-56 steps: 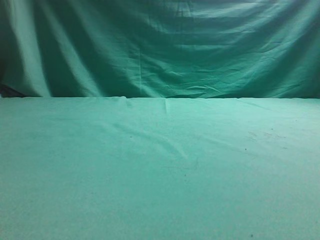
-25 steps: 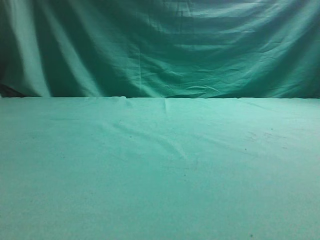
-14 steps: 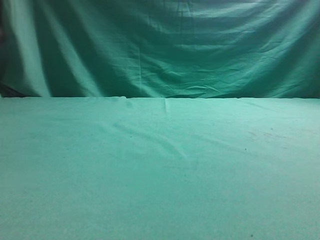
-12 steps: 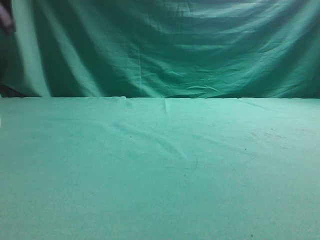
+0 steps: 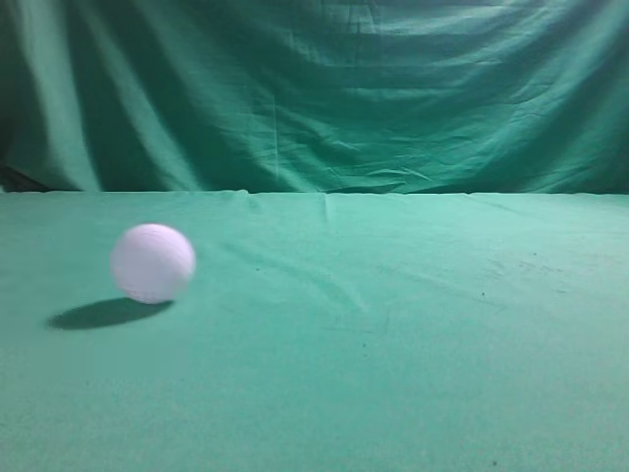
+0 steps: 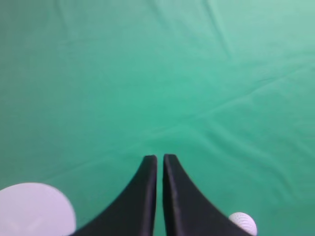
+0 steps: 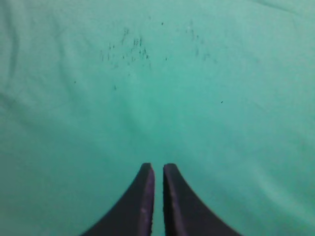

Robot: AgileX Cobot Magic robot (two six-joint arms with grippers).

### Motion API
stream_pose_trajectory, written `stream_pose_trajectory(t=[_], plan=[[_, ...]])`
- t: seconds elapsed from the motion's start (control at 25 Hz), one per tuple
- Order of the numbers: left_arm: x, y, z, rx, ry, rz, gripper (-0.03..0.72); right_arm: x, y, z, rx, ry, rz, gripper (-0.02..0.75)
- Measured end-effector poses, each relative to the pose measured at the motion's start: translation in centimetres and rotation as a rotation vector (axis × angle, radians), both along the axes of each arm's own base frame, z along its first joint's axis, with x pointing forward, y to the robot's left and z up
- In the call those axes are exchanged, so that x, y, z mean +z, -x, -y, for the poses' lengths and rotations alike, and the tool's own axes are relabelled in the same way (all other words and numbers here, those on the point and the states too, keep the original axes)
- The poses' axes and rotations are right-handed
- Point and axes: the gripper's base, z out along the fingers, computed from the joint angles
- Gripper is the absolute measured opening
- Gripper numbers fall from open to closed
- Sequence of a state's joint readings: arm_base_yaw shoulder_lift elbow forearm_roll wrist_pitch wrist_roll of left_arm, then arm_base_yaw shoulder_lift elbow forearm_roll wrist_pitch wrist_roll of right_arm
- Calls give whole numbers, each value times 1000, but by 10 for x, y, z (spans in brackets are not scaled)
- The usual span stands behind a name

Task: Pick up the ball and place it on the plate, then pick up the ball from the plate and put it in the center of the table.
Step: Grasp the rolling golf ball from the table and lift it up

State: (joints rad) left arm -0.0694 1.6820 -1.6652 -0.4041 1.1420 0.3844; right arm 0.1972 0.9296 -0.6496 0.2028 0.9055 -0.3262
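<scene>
The ball (image 5: 152, 263), white and slightly blurred, is on the teal table (image 5: 413, 354) at the left of the exterior view, with its shadow to its lower left. In the left wrist view the dimpled ball (image 6: 243, 222) lies at the bottom right, just right of my left gripper (image 6: 160, 157), which is shut and empty above the cloth. A pale round flat shape (image 6: 34, 210), seemingly the plate, is cut by the bottom left corner. My right gripper (image 7: 158, 166) is shut and empty above bare cloth. Neither gripper shows in the exterior view.
A darker green drape (image 5: 314, 88) hangs behind the table's far edge. The cloth has slight wrinkles near the middle (image 5: 334, 285) and dark specks (image 7: 128, 49) ahead of the right gripper.
The table was bare in the earlier exterior frames. Now the ball has appeared on its left side, blurred as if moving.
</scene>
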Motion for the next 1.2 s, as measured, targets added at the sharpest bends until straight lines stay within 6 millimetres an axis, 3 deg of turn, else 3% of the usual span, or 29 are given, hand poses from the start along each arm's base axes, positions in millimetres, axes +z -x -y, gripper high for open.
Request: stream_pose_trajectory(t=[0.16,0.32,0.84,1.08,1.2], plan=[[28,25,4,-50,52,100,0,1,6,1,10,5,-33,67],[45,65,1,-50,54,228,0,5,15,2,18,6,-21,67],[16,185,-6,-82,67,496,0,0,25,10,-6,80,-88,67],[-5,217,-11,-40,67,576,0,-1,24,2,101,20,-64,404],[-20,231,-13,-26,64,581,0,-4,20,-5,140,-27,-85,499]])
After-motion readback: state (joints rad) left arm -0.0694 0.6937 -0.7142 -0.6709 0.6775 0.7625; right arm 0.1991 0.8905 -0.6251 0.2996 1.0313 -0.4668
